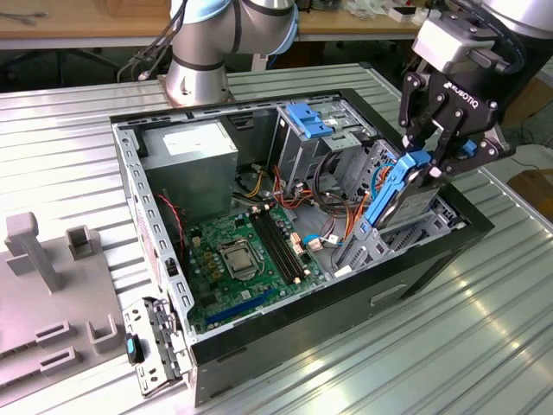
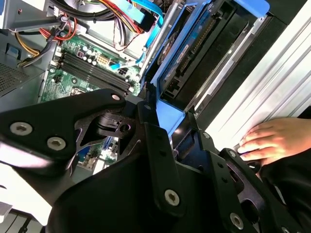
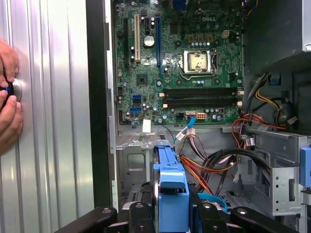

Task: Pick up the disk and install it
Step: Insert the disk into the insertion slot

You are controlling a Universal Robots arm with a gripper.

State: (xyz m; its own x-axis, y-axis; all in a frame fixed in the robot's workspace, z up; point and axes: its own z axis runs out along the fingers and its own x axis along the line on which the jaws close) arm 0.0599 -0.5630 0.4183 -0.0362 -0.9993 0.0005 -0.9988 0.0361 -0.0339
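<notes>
Gripper fingers are clamping the disk by its blue rail, holding it tilted over the computer case, exterior view's right; pickup looks done, not yet seated.

At my remote console, I count one open computer case, one circuit board, one grey power box, one disk, one pincer, and two hands on the ribbed surface.
</notes>
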